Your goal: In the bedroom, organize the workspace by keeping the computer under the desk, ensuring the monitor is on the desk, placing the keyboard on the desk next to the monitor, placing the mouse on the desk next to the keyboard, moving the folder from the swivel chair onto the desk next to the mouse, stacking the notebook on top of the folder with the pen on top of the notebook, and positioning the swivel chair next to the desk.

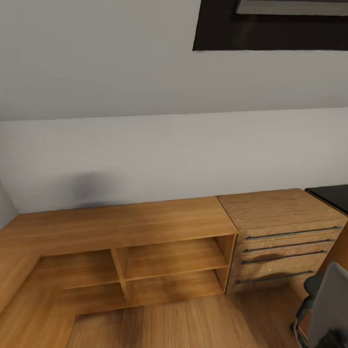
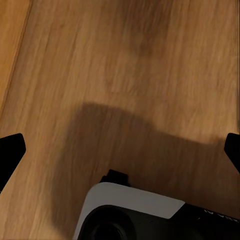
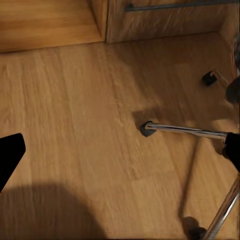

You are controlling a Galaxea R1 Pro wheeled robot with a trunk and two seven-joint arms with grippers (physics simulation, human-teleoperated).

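Against the sloped wall, a low wood shelf unit (image 1: 126, 246) and drawer unit (image 1: 284, 240) stand left of the black counter (image 1: 335, 196). Lower right, the swivel chair (image 1: 332, 309) waits off it. Both hands (image 2: 120, 150) (image 3: 120, 150) hang spread and empty over the floor (image 3: 75, 100), likely travelling.

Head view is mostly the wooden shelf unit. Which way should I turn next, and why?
Probably turn the base to the right. The desk shows just as a black corner at the right edge, past the drawer unit, and the swivel chair sits low right. The shelf unit ahead holds nothing for the task.
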